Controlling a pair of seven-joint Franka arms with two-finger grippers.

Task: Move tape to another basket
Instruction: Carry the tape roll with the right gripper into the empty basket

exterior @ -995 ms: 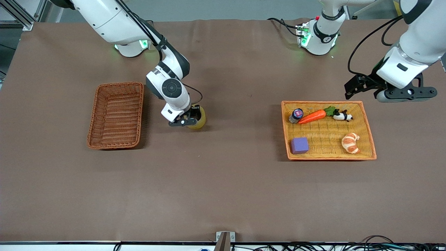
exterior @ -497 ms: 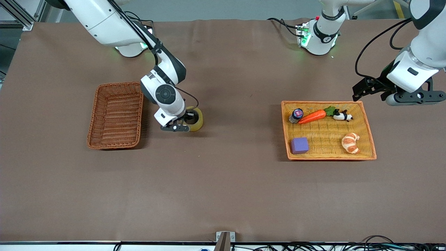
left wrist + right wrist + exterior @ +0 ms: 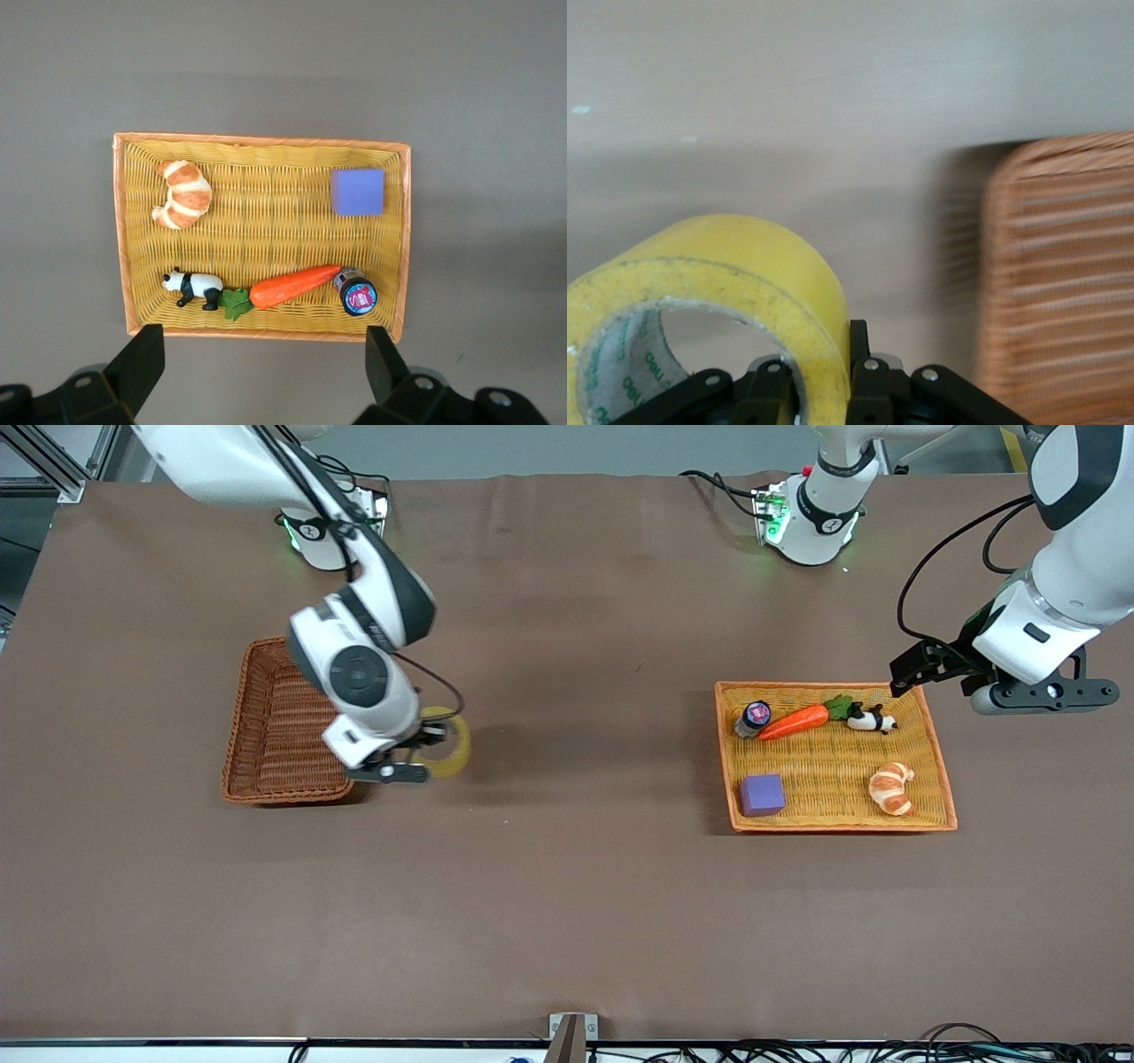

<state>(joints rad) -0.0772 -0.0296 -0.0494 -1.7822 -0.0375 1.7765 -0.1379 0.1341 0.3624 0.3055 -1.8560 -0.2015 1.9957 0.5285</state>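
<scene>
My right gripper (image 3: 423, 751) is shut on the yellowish tape roll (image 3: 452, 747), one finger inside the ring and one outside, and holds it in the air over the bare table beside the reddish-brown wicker basket (image 3: 270, 722). In the right wrist view the tape (image 3: 735, 283) fills the lower part and the basket (image 3: 1063, 266) shows at the side. My left gripper (image 3: 1032, 691) is open and empty, hovering over the table just off the orange-yellow tray (image 3: 921, 691) at the left arm's end; its fingertips (image 3: 133, 372) frame that tray's rim (image 3: 266, 332).
The orange-yellow tray (image 3: 403, 239) holds a purple cube (image 3: 762, 794), a croissant (image 3: 891, 787), a carrot (image 3: 793, 721), a panda figure (image 3: 868, 718) and a small jar (image 3: 754, 717). The reddish-brown basket holds nothing visible.
My right gripper has lifted the tape and carried it toward the reddish-brown basket. My left gripper has shifted a little beside the tray.
</scene>
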